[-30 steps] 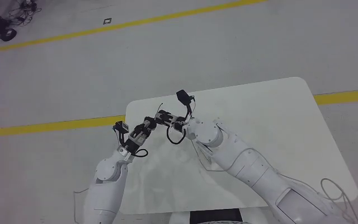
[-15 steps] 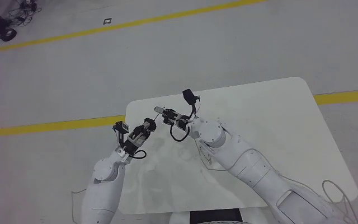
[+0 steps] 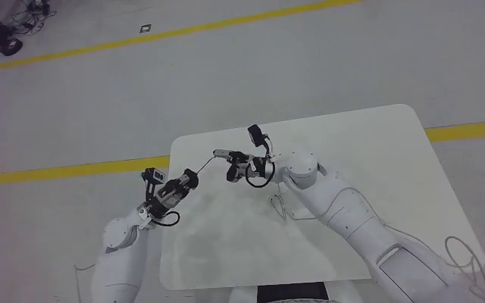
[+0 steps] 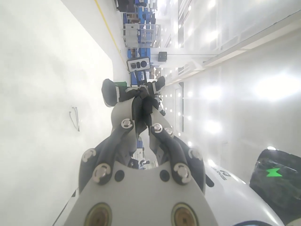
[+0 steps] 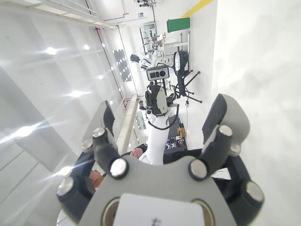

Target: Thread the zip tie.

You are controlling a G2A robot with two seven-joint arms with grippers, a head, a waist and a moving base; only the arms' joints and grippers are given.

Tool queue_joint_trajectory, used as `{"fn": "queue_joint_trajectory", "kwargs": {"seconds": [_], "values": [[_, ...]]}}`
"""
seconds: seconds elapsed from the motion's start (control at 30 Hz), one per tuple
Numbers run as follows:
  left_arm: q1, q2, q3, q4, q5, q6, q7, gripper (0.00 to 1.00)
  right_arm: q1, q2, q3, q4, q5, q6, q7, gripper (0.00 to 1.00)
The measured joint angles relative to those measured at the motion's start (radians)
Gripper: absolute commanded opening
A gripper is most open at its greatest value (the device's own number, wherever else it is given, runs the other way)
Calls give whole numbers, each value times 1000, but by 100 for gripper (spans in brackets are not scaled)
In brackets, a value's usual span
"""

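White tabletop, seen from above: the left claw is pinched narrow on one end of a thin zip tie, raised over the tabletop's edge. The strand slants toward the right claw, whose fingers stand wide apart, gripping nothing. Loose ties lie near the right arm

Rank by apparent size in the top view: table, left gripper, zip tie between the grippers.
Largest: table.
Then: left gripper.
Smallest: zip tie, a thin strand.
Gripper and tie sit nearer the camera, yet the order is clear.
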Motion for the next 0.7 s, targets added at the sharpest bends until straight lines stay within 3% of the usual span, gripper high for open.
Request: {"fn": "queue_joint_trajectory", "kwargs": {"seconds": [0.27,0.37,0.47,0.6,0.7], "values": [[0,0,1,-2,2,-1,1,0,-1,0,0,-1,-1,0,-3,100],[5,5,10,-14,54,-4,-14,0,-15,2,16,-1,33,-8,1,100],[5,16,-12,8,48,16,-108,0,-22,10,56,29,118,-40,76,100],[-7,32,-44,64,-11,61,-280,0,-6,13,76,94,199,-57,195,100],[-12,40,-30,79,-51,85,-293,0,18,7,64,139,239,-65,262,100]]}}
